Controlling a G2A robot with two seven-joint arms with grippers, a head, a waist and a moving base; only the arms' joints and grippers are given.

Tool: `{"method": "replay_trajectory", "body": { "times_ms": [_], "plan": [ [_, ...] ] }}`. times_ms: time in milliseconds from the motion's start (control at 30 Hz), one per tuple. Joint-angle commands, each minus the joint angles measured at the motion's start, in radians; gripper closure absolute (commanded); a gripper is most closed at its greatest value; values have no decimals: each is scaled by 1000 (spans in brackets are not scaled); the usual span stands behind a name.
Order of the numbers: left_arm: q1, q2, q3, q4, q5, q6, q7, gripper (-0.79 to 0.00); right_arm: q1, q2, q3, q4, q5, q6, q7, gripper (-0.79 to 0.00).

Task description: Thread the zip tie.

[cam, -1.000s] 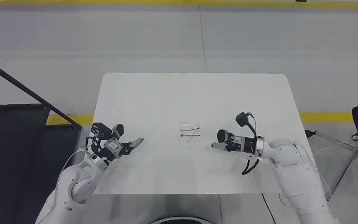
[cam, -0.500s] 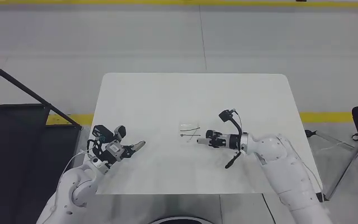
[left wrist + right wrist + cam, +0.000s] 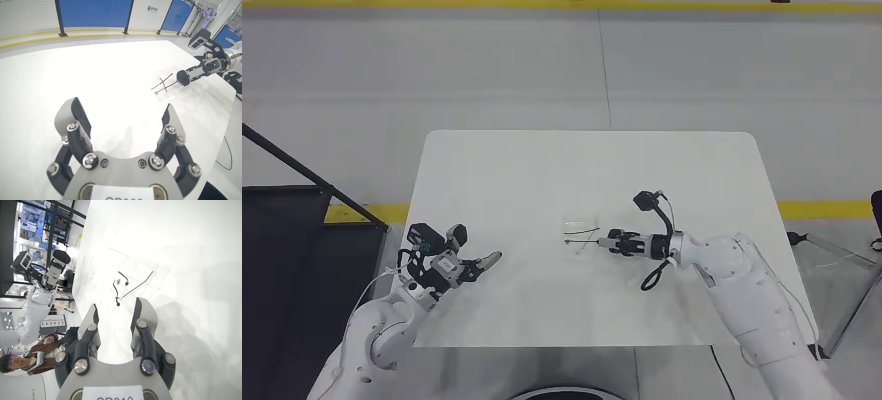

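In the top view, a white rectangular table [image 3: 542, 170] carries a small clear plastic sheet [image 3: 581, 221] near its middle. Three thin zip ties [image 3: 582, 237] lie on the sheet. The right gripper [image 3: 604, 240] is well above the table just to the right of the ties, pointing left at them. The left gripper [image 3: 488, 261] is at the near left part of the table, well apart from the ties.

In the left wrist view, the left gripper [image 3: 122, 111] has its ribbed black pads spread wide with nothing between them, above bare table [image 3: 56, 75]. Far to the right, the zip ties [image 3: 162, 85] rest on the clear plastic sheet [image 3: 154, 78]. The right gripper [image 3: 182, 79] appears at the right end of one tie, but is well above it.

In the right wrist view, the right gripper [image 3: 117, 308] has its jaws moderately apart and holds nothing. The zip ties [image 3: 138, 285] lie just ahead of its fingertips on the clear plastic sheet [image 3: 143, 262]: one straight strip and two curled black pieces. The left gripper [image 3: 58, 256] is above the near left part of the table.
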Motion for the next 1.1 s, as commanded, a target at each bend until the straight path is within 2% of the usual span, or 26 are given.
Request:
{"method": "replay_trajectory", "body": {
  "times_ms": [0, 100, 167, 400, 733, 1067],
  "plan": [
    [0, 0, 0, 0, 0, 0, 0, -785, 6, -1, -4, 8, 6, -1, 1, -354],
    [0, 0, 0, 0, 0, 0, 0, -785, 16, -3, -14, 20, 12, 3, 2, -329],
    [0, 0, 0, 0, 0, 0, 0, -785, 24, -5, -20, 27, 16, 5, 1, -286],
    [0, 0, 0, 0, 0, 0, 0, -785, 51, -11, -43, 58, 32, 9, 9, -243],
    [0, 0, 0, 0, 0, 0, 0, -785, 67, -15, -64, 79, 41, 7, 15, -83],
    [0, 0, 0, 0, 0, 0, 0, -785, 74, -16, -75, 86, 49, 4, 20, 0]
  ]
}}
